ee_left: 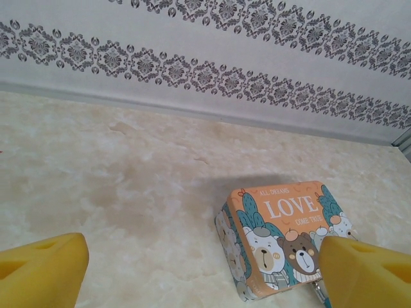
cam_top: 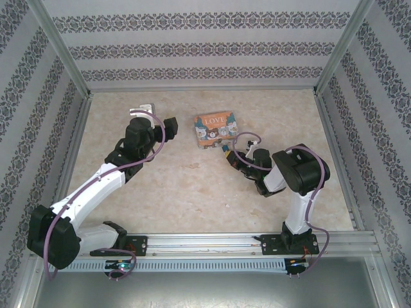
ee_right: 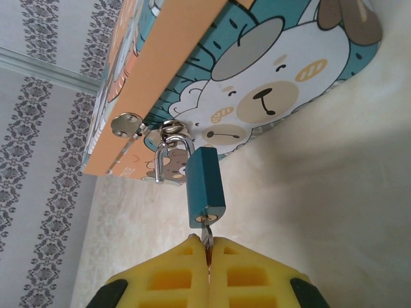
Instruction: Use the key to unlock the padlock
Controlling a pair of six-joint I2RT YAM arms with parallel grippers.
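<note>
The small teal padlock hangs by its silvery shackle from the clasp of the LOVE tin. One shackle leg ends free beside the body. The thin grey key sits in the keyhole at the padlock's bottom. My right gripper is shut on the key, its yellow fingers pressed together. In the top view the right gripper is at the tin's near right corner by the padlock. My left gripper stands open left of the tin, its yellow fingers wide apart and holding nothing.
The tin lies flat on the beige marbled table, with patterned walls on three sides. A metal rail runs along the near edge by the arm bases. A purple cable loops over each arm.
</note>
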